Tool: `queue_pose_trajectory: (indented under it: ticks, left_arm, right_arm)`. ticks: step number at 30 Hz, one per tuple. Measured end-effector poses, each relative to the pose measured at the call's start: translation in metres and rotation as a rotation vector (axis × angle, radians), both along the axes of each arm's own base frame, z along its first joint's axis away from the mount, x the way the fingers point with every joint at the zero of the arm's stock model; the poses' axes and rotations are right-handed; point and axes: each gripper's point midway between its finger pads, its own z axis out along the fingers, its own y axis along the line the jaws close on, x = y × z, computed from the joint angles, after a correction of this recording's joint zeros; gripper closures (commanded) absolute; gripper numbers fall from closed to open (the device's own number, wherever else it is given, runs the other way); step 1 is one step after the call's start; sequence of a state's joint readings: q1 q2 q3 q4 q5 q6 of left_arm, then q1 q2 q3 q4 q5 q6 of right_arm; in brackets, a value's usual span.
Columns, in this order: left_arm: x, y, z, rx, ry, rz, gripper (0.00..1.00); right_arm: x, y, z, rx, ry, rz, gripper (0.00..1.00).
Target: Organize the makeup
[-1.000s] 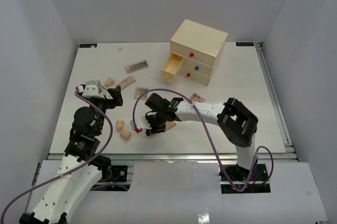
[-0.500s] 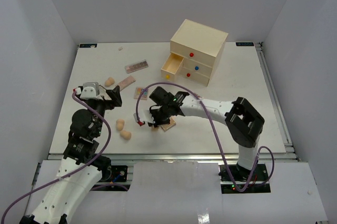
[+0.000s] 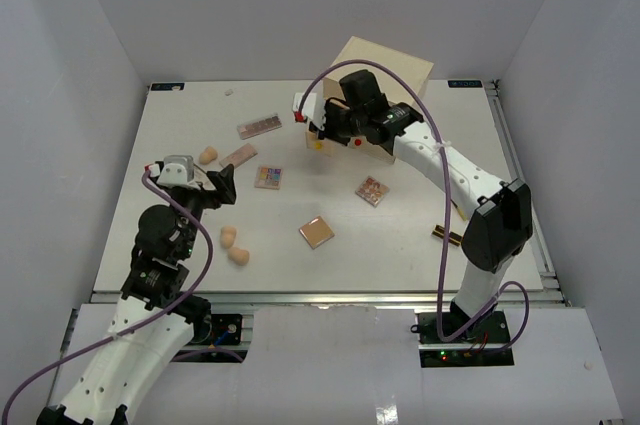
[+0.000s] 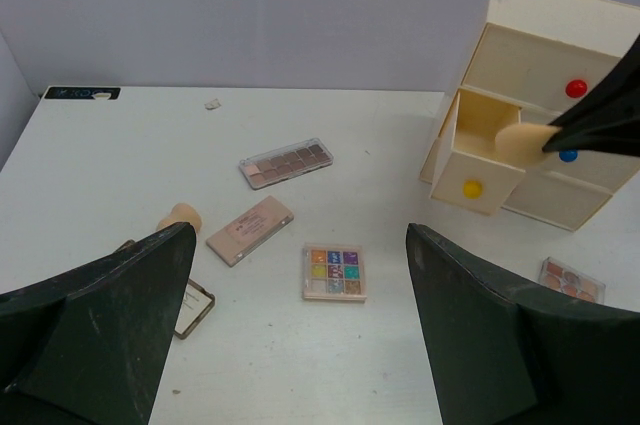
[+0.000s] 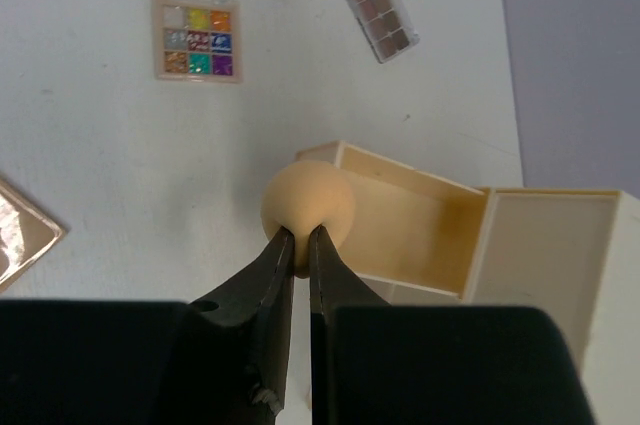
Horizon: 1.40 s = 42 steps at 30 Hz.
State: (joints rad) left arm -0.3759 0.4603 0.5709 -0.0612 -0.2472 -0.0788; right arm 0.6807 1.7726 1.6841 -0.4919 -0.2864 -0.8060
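Observation:
My right gripper (image 3: 322, 127) is shut on a tan egg-shaped sponge (image 5: 308, 203) and holds it over the open middle-left drawer (image 5: 412, 227) of the cream chest (image 3: 385, 70). The left wrist view shows the sponge (image 4: 520, 138) at the drawer's mouth (image 4: 478, 123). My left gripper (image 3: 218, 185) is open and empty above the table's left side. On the table lie a sponge (image 3: 208, 155), two more sponges (image 3: 233, 245), a long palette (image 3: 259, 126), a pink palette (image 3: 238, 156), a colourful palette (image 3: 268, 177), a peach compact (image 3: 316, 232), another palette (image 3: 372, 190) and a lipstick tube (image 3: 446, 237).
The chest stands at the back right, with red and blue knobs on its shut drawers. A small framed compact (image 4: 190, 307) lies by my left finger. A tiny white scrap (image 3: 229, 92) sits at the back left. Walls close the table on three sides.
My right arm has swung from the front middle of the table back to the open drawer, carrying the sponge. The peach compact it was over now shows. The left arm has barely moved.

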Motion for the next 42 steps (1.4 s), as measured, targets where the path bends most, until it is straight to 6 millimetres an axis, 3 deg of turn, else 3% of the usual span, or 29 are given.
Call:
queue_pose_trajectory:
  ticks: [6, 12, 14, 17, 18, 25, 30, 33, 38, 40, 42]
  left_arm:
    - [0.003, -0.005, -0.005, 0.010, 0.018, -0.023, 0.02]
    - [0.004, -0.009, -0.008, 0.015, 0.030, -0.039, 0.02]
    - [0.005, -0.010, -0.009, 0.017, 0.033, -0.045, 0.02]
    - [0.005, -0.011, -0.010, 0.019, 0.037, -0.050, 0.02]
    - [0.005, -0.011, -0.011, 0.020, 0.038, -0.051, 0.02]
    - [0.008, -0.016, -0.020, 0.033, 0.073, -0.068, 0.02]
    - [0.015, -0.027, -0.041, 0.030, 0.153, -0.105, 0.02]
    - [0.020, -0.036, -0.064, 0.013, 0.265, -0.128, 0.02]
    - [0.024, -0.045, -0.093, -0.064, 0.491, -0.104, 0.02]
    - [0.027, -0.048, -0.099, -0.099, 0.584, -0.077, 0.02]
    - [0.031, -0.048, -0.105, -0.126, 0.657, -0.037, 0.03]
  right_arm:
    - [0.045, -0.004, 0.016, 0.025, -0.057, -0.121, 0.87]
    - [0.081, -0.014, -0.006, -0.003, -0.043, -0.222, 0.85]
    - [0.087, -0.020, -0.017, -0.025, -0.033, -0.248, 0.80]
    - [0.094, -0.027, -0.026, -0.046, -0.027, -0.279, 0.53]
    - [0.096, -0.029, -0.028, -0.053, -0.028, -0.286, 0.48]
    - [0.101, -0.034, -0.031, -0.056, -0.026, -0.330, 0.35]
    - [0.093, -0.029, -0.026, -0.003, 0.026, -0.322, 0.29]
    - [0.075, -0.024, -0.004, 0.088, 0.085, -0.272, 0.22]
    - [0.016, -0.040, 0.054, 0.300, 0.212, -0.114, 0.20]
    - [-0.011, -0.054, 0.063, 0.367, 0.256, -0.049, 0.20]
    - [-0.034, -0.068, 0.057, 0.404, 0.310, -0.016, 0.20]
